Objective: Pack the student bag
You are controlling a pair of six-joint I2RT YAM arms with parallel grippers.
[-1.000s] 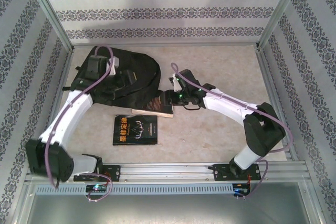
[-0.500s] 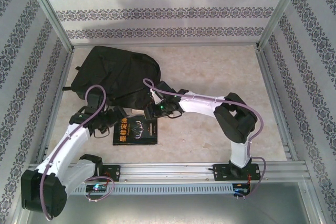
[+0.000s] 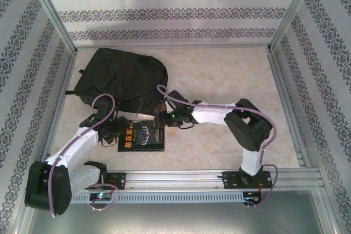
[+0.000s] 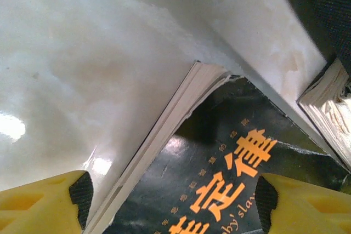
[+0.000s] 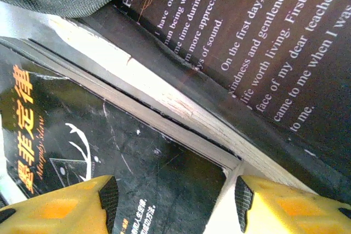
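while student bag stayed, left end effector withdrew.

Overhead; both wrist close-ups over book

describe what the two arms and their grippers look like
The left arm and right arm have white link shells joined by bulky black joint housings. A purple cable loops along each one. The left gripper and right gripper have blocky yellow fingers with black inner pads. A green light glows at the right wrist.
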